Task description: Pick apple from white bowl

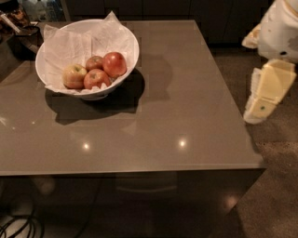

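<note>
The white bowl [125,39], wide and lined with crumpled white paper, stands at the far left of the grey-brown table [186,93]. Several apples lie in it. The apple [114,63], the largest, round and glossy red, lies at the right of the group. A yellow-green blushed apple [74,76] lies at the left, and two smaller red apples [96,78] lie between them. My gripper [259,110], white and pale yellow, hangs off the table's right edge, well to the right of the bowl and holding nothing.
Dark cluttered items [18,28] sit past the table's far left corner. Dark cabinets [163,9] run behind the table. Cables [18,225] lie on the floor at the front left. Speckled floor [274,195] lies to the right.
</note>
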You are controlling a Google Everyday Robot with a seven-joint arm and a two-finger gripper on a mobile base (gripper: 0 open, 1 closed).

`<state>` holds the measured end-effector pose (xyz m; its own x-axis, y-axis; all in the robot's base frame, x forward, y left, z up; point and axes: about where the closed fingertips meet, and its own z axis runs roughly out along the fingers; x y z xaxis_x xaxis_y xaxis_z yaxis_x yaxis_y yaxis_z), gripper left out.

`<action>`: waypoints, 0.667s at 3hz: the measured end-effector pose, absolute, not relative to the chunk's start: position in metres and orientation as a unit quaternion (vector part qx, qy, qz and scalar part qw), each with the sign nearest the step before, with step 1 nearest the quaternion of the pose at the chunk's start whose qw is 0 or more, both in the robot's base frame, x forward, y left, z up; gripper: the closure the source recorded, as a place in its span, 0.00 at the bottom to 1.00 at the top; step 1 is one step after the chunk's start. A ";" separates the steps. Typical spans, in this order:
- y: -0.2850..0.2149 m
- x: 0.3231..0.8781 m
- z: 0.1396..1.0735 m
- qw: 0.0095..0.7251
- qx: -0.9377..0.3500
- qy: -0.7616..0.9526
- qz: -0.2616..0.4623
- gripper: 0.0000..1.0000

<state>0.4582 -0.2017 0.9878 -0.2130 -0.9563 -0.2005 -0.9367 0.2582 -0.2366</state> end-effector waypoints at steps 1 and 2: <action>-0.180 0.488 0.999 0.140 -0.626 0.766 -0.032 0.00; -0.148 0.511 1.011 0.150 -0.648 0.745 -0.041 0.00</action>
